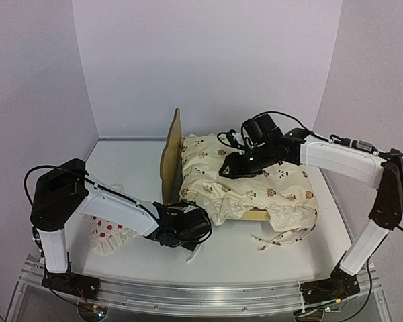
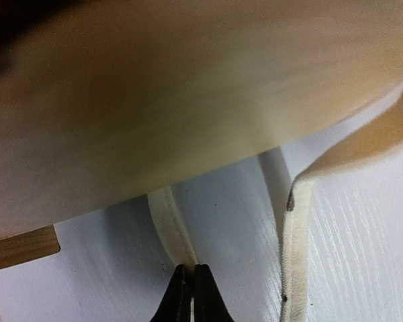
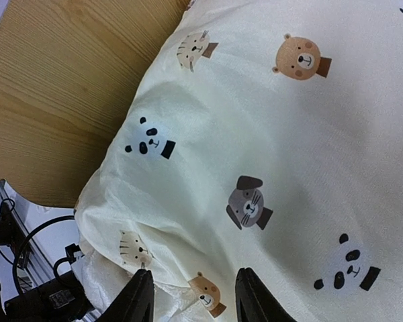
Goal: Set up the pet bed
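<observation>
The pet bed stands mid-table, its pale wooden headboard [image 1: 171, 151] upright on the left. A cream animal-print quilt [image 1: 255, 184] covers most of the frame. My left gripper [image 1: 191, 231] is low at the bed's near-left corner. In the left wrist view the left gripper [image 2: 191, 288] is shut on a thin cream strap [image 2: 168, 221] that runs under the bed's wooden rail [image 2: 188, 100]. My right gripper [image 1: 238, 164] hovers over the quilt near the headboard. In the right wrist view the right gripper [image 3: 193, 295] is open just above the quilt [image 3: 269, 134], beside the headboard [image 3: 60, 87].
A small white red-dotted pillow [image 1: 111, 235] lies under my left arm at the near left. Loose quilt ties [image 1: 282, 238] trail on the table at the bed's near-right. A second cream strap [image 2: 295, 255] lies to the right of my left gripper.
</observation>
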Tool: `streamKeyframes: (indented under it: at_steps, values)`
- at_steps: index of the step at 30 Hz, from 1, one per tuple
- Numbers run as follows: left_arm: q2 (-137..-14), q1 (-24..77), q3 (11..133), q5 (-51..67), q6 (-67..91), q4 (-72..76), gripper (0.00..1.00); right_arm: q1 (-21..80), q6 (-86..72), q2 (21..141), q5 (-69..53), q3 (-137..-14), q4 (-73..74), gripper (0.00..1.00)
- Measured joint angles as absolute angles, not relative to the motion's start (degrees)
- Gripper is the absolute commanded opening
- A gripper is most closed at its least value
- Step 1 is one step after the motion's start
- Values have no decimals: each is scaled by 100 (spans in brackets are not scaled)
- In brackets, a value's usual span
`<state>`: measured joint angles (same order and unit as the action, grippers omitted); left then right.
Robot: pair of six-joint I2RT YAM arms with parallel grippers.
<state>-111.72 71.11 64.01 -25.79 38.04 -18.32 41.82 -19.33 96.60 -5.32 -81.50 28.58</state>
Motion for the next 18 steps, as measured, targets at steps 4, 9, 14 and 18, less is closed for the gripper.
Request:
streamKeyframes:
  at_steps: [4,9,14,18]
  values:
    - [-11092,7111,6177,-2614,3785,-1517,0,4182,-1936,9572,-515,-8024,2858,43]
    - [-10589,7111,5543,-2415,3758,-1358,0,4182,-1956,9336,-508,-7759,2857,43]
    - [-9934,7109,4979,-1786,3734,-1589,0,4210,-1981,8929,-493,-7426,2874,42]
    - [-9363,7109,4673,-1171,3695,-1906,0,4416,-1981,8640,-490,-7219,2886,42]
